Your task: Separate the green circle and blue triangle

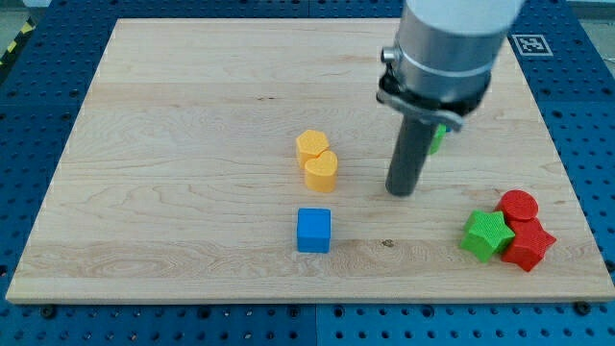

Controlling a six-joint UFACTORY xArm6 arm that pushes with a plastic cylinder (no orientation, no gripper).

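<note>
My tip (401, 193) rests on the wooden board (192, 144), right of centre. Just behind the rod, a small piece of a green block (438, 140) shows at the rod's right side; most of it is hidden by the arm, so its shape cannot be made out. Only a small bit of the blue triangle shows beside the green block; the arm covers the area near the green block. My tip lies a little below and to the left of the green block, apart from it.
Two yellow blocks (310, 145) (320, 171) touch each other left of my tip. A blue cube (313, 231) sits below them. A green star (484, 234), a red circle (519, 205) and another red block (529, 246) cluster at the lower right.
</note>
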